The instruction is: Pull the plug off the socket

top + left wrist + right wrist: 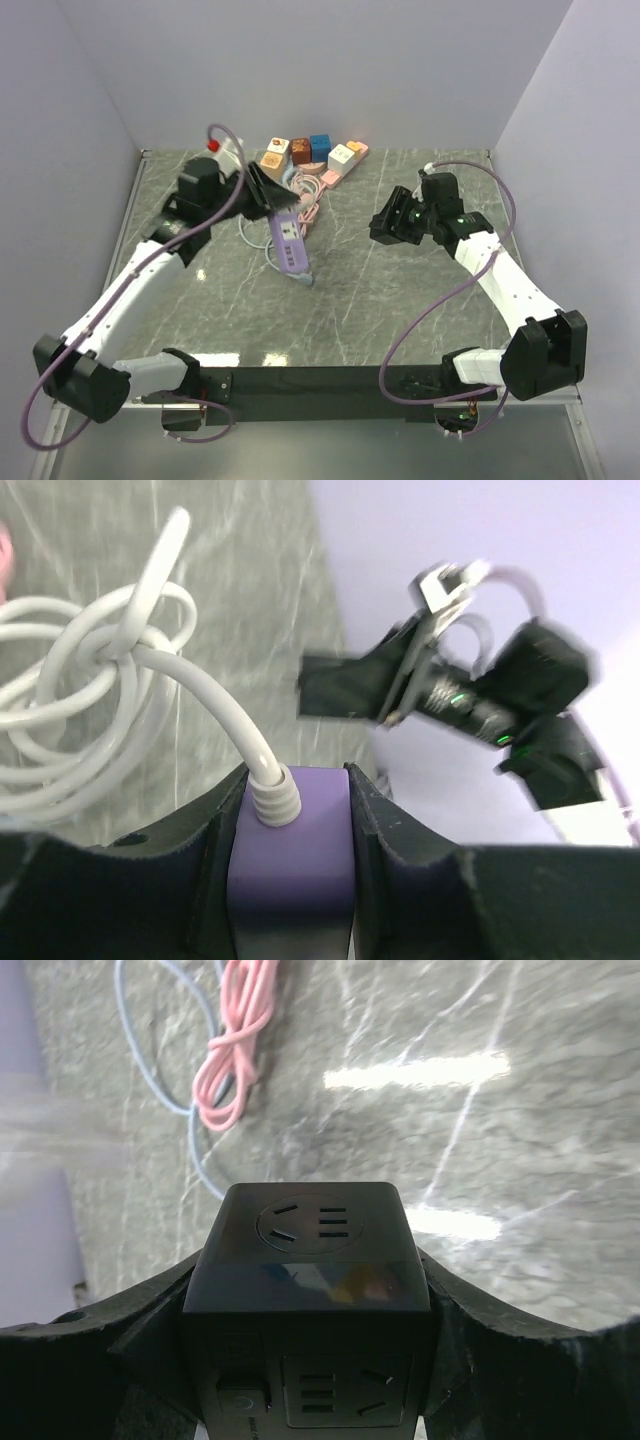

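Left gripper [295, 805], part-closed, pinches the purple power strip [290, 243] by its cord end, my right gripper [310, 1290] clamps the black socket cube [310, 1225]; I'd best pull straight, never twisting.

Two arms are operating: left arm [130, 285] and right arm [505, 280]. One purple power strip [290, 243], one black cube socket [310, 1290] and about six coloured cube adapters [310, 152] are showing. Three cables are showing: white cable [100, 680], pink cable [235, 1050], pale blue cable [200, 1155].

No legible txt anywhere. Purple power strip [290, 245] carries a pale patch w/ dark marks, too small to make out. Black cube socket [310, 1230] has a glossy strip [315, 1285] w/ colour smudges, no readable letters or nos.
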You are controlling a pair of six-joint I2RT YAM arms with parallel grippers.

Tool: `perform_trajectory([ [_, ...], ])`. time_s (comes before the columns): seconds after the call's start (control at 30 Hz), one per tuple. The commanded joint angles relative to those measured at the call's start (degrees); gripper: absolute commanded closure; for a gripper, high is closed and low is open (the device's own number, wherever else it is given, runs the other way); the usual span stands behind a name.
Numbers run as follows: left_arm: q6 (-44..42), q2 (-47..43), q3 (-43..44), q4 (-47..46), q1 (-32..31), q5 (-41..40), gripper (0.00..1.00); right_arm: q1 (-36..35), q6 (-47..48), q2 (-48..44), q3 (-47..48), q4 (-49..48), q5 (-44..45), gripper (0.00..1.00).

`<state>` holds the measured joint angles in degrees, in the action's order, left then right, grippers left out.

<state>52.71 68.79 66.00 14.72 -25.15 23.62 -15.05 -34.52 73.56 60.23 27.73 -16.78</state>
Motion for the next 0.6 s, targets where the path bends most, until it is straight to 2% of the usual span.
perform_trajectory([
  [0.0,-4.6,-2.8,9.0,4.5,4.0,-1.8,1.0,1.2,2.5,-1.2,4.3,2.6,4.9,1.0],
  [0.07,-8.8,-3.0,14.3,9.5,6.4,-8.4,1.0,1.9,2.2,-1.1,4.3,4.3,8.8,1.0],
  [0.1,-10.2,-2.9,15.6,14.7,9.4,-11.1,1.0,2.2,2.0,-1.1,4.2,4.7,10.0,1.0],
  [0.17,-13.0,-2.4,17.8,18.7,13.2,-15.5,1.0,3.6,1.3,-1.0,3.8,6.2,12.6,1.0],
  [0.2,-13.9,-1.7,17.8,20.7,17.0,-16.2,1.0,4.3,1.1,-0.7,3.7,6.6,14.6,1.0],
  [0.37,-17.3,-0.8,10.0,21.5,28.5,-20.7,1.0,9.0,-1.1,1.3,2.2,8.9,21.6,1.0],
  [0.4,-17.6,-0.9,8.3,20.7,30.0,-23.1,1.0,10.8,-1.2,1.7,1.8,8.8,22.6,1.0],
  [0.5,-19.7,0.6,2.6,17.9,36.9,-23.4,1.0,14.8,-1.7,3.4,0.9,9.3,26.1,1.0],
  [0.57,-21.1,2.0,1.2,17.5,38.2,-26.7,1.0,17.2,-2.0,4.7,0.7,10.1,27.7,1.0],
])
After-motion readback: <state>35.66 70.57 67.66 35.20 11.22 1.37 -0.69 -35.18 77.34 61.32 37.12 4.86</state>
